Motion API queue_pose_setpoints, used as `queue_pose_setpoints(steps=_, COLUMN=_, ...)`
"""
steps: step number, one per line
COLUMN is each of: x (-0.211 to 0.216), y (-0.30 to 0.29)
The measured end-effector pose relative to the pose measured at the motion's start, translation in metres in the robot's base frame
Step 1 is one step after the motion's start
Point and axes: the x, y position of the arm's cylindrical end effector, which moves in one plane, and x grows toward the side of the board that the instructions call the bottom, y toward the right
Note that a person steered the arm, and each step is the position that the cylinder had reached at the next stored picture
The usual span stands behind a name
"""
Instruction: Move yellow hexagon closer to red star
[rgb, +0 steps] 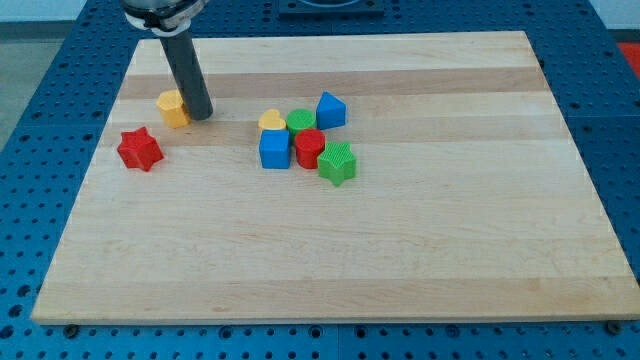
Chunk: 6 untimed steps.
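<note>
The yellow hexagon (173, 108) lies at the board's upper left. My tip (200, 116) touches its right side; the dark rod rises from there to the view's top. The red star (139, 149) lies a short way below and left of the hexagon, with a small gap between them.
A cluster sits near the board's middle: a yellow heart (271, 121), a green round block (300, 122), a blue block with a peaked top (331, 110), a blue cube (274, 149), a red block (309, 148) and a green star (338, 163). The wooden board (400, 260) lies on a blue perforated table.
</note>
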Motion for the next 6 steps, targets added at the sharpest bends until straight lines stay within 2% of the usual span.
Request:
queue_pose_setpoints(steps=2, x=-0.032, y=-0.015)
queue_pose_setpoints(steps=3, x=-0.032, y=-0.035)
queue_pose_setpoints(steps=6, x=-0.002, y=-0.044)
